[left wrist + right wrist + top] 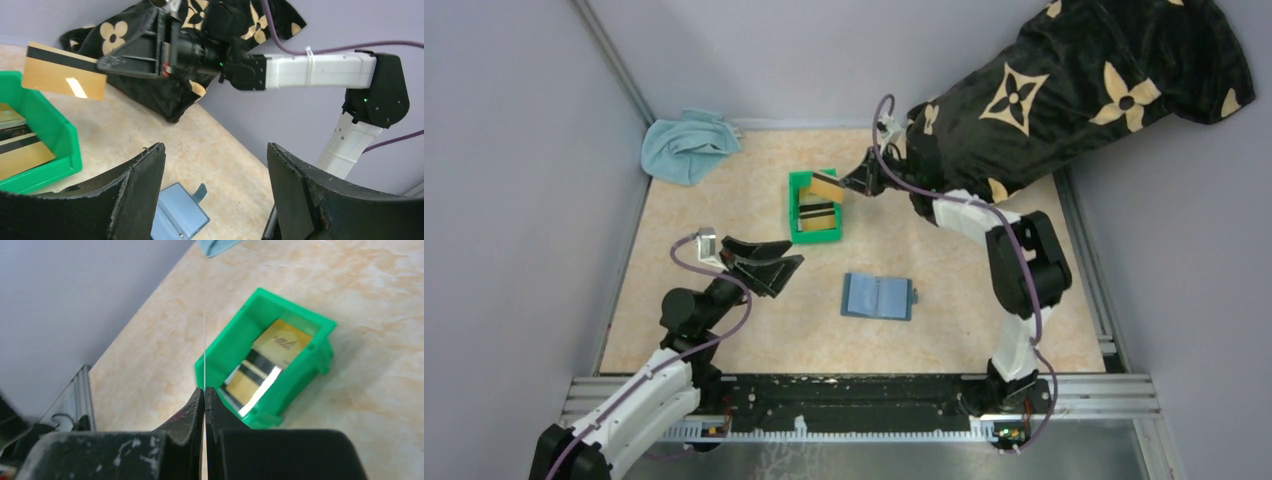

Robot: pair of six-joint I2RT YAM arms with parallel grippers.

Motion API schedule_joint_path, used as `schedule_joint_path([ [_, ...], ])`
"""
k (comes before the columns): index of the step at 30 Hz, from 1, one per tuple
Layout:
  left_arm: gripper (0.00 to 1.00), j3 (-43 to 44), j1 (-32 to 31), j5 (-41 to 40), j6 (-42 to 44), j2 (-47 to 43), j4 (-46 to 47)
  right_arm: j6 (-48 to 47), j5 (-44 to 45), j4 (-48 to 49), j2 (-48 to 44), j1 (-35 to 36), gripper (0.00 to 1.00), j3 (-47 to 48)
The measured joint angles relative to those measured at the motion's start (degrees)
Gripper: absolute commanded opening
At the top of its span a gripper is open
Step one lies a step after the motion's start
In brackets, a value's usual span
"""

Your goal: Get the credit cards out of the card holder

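Card holder point(878, 296) lies open and flat on the worktop point(984, 330), about centre, slots up. They are too small here to tell whether any card is left inside.

- Left pincer point(789, 268): hangs just left of the holder, jaws wide, nothing between them.
- Bin point(794, 205): green, on the far side of the holder. At least two gold, black-striped cards point(817, 213) lie in it.
- Right pincer point(852, 186): above the bin's far right corner, clamped tight on one edge of a gold card point(826, 184). The card is in the air and clear of the rim, and shows as a thin line from the right wrist.
- Edges: blue cloth point(686, 145) far left, black patterned bag point(1084, 90) far right.

Step, as I read it: drop-off, with a drawn card being carried to the bin.

Next move calls for bringing the card down inside the walls, then parting the jaws. A card this thin may tip or catch on the rim. After that the holder's slots need a closer look, and the left pincer is well placed to steady it.
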Motion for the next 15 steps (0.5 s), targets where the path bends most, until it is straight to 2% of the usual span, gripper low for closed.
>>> schedule_joint_path([
  [3,0.81,0.8,0.0,-1.2,1.9,-2.8,-5.7,-2.9,3.2,-11.9,7.9,0.1,0.00,12.2],
  [8,0.81,0.9,0.0,-2.3,3.4,-5.5,-11.6,-4.7,5.6,-26.1,17.6,0.5,0.00,26.5],
  [15,0.81,0.9,0.2,-4.0,5.1,-8.7,-17.4,-6.4,7.0,-39.3,25.2,2.6,0.00,37.8],
])
